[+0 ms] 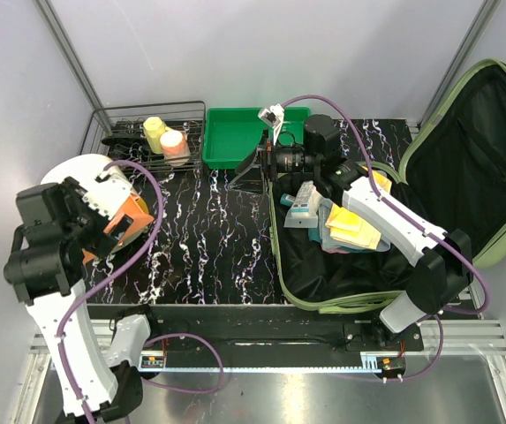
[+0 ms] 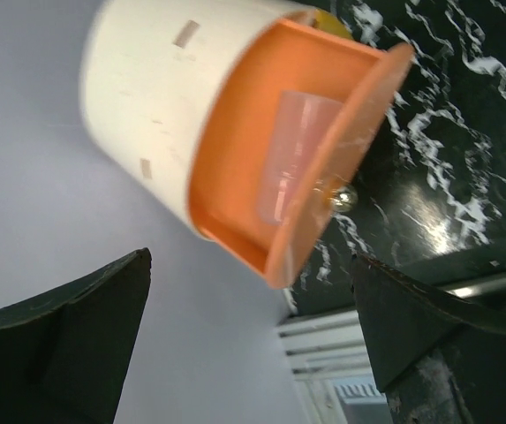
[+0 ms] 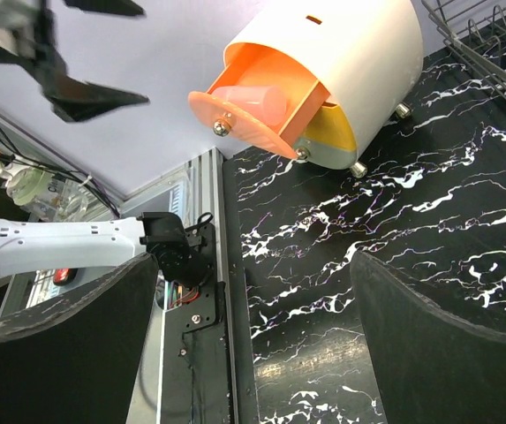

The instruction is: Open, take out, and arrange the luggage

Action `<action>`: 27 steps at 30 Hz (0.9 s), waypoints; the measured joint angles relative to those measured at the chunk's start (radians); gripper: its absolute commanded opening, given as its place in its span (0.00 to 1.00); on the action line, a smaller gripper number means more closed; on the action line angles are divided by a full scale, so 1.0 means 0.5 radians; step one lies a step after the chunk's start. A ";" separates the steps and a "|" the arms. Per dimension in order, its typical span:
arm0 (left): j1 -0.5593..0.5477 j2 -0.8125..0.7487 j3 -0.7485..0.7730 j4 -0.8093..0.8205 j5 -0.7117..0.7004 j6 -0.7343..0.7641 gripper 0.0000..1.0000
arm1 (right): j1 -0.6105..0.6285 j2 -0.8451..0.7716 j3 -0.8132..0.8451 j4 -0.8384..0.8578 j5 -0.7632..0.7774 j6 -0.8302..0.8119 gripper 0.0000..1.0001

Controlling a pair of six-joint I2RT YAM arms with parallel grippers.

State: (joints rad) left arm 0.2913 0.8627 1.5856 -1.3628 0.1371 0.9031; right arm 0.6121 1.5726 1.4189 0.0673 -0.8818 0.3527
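Luggage (image 1: 473,150) open but packed; left pincer (image 2: 251,261) and right pincer (image 3: 253,265) both gape empty. Next, likely: left keeps working at the orange drawer.

Bare tabletop (image 1: 208,238) lies between the drawer cabinet (image 1: 116,190) and luggage (image 1: 473,159); wire rack (image 1: 129,119) blocks the back.

Black marbled table (image 1: 208,238): open luggage (image 1: 323,269) right, green tray (image 1: 235,141) and wire rack (image 1: 191,119) rear, white drawer unit (image 3: 358,71) left.
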 measured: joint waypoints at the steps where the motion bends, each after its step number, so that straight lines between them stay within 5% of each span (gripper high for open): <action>1: -0.006 -0.008 -0.076 0.002 -0.001 -0.021 0.99 | 0.000 0.000 0.000 -0.001 -0.002 0.003 1.00; 6: -0.017 0.058 -0.412 -0.021 -0.021 -0.085 0.99 | 0.000 0.007 0.000 0.000 -0.004 0.021 1.00; 16: -0.018 0.136 -0.481 0.022 -0.311 -0.275 0.99 | 0.000 0.082 0.004 -0.001 -0.007 0.061 1.00; 27: -0.018 0.254 -0.671 0.545 -0.619 -0.187 0.99 | 0.000 0.121 0.005 -0.002 -0.007 0.082 1.00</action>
State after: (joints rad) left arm 0.2825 0.9897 1.2499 -1.0904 -0.1722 0.8097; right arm 0.6121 1.6333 1.4212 0.0666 -0.8852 0.3939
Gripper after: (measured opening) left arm 0.988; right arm 0.994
